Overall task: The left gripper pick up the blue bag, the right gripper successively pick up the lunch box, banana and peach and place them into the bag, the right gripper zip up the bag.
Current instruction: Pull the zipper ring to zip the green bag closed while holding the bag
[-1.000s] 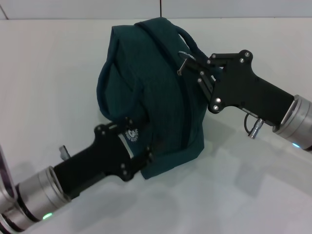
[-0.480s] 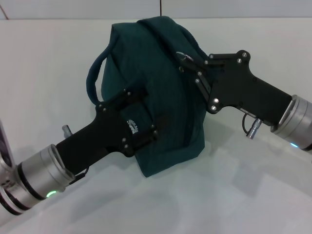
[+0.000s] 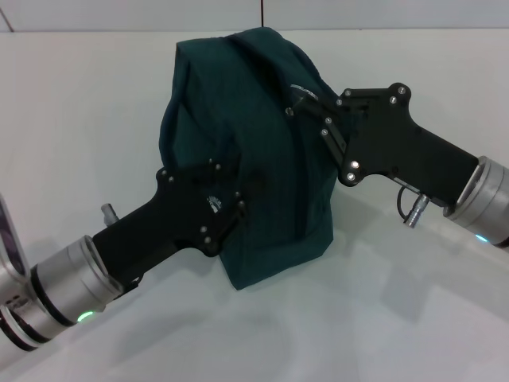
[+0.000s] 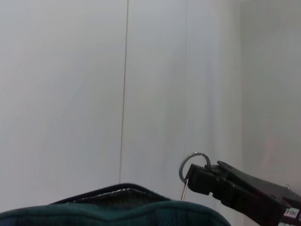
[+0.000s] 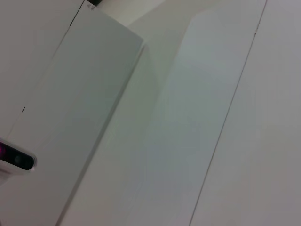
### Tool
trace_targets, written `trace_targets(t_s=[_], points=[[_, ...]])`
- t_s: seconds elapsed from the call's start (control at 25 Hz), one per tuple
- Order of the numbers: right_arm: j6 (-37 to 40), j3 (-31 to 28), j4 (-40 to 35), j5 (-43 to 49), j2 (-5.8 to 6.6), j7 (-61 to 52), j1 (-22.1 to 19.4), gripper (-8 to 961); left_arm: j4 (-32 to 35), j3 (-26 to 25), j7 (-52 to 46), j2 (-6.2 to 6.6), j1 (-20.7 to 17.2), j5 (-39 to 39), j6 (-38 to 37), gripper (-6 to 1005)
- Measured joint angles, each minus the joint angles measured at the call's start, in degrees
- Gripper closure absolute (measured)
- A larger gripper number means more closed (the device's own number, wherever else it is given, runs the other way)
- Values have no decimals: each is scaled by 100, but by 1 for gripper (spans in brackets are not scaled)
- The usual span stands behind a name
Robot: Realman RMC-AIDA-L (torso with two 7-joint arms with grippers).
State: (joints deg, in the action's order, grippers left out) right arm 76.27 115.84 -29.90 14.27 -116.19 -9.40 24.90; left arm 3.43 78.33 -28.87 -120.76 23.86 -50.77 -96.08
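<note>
Blue bag sits upright on the white counter, mid-scene, bulging, zip seam running down its front; left hand is pressed against the bag's lower front face, fingers half open on the fabric; right hand is at the bag's upper right side, fingertips pinched on the metal zip pull; left wrist view shows that pull's ring and tab caught in the right hand's tip just above the bag's top edge; right wrist view shows only pale panels, no bag.
</note>
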Motion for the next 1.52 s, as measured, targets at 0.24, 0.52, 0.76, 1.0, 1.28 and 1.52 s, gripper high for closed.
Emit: trace_targets(t_s=[0.24,0.52,0.76,1.0,1.28,1.52], points=[[21,92,-19,-5,0,0,-12,937,5,-1,88,8,-41,-38,9,792],[156,542,-95,-170,0,-78,-20,937,59,4,606,94,-188,-239,1,904],[143,684,-51,-568,0,-604,27,937,157,6,1488,114,-471,-486,-9,952],[70,450,-19,-762,0,-1048,56,937,161,7,1631,151,-496,-641,1,952],[-18,175,222,-845,6,-1047,143,937,149,-29,1627,208,-499,-561,15,952],[18,111,328,-852,19,-1046,172,937,146,-35,1592,215,-498,-482,9,951]])
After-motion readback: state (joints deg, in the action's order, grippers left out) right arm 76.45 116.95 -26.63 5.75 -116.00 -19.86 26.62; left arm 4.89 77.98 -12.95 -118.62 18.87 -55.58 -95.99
